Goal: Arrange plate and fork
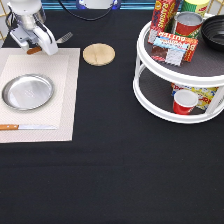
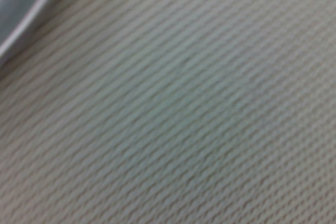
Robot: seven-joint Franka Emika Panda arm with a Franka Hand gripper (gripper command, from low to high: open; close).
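Wooden-handled fork [image 1: 59,39] in end effector [image 1: 41,49]

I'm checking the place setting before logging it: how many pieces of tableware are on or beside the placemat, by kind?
Plates: 1, the plate on the placemat
Forks: 1, the fork, held up in the claw at the mat's top edge
Knives: 1, the knife
Coasters: 1, the wooden coaster
Total: 4

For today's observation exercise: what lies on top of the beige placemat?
On the placemat lie the silver plate and a wooden-handled knife. The end effector is at its top edge, on the fork; the arm covers the fork's middle.
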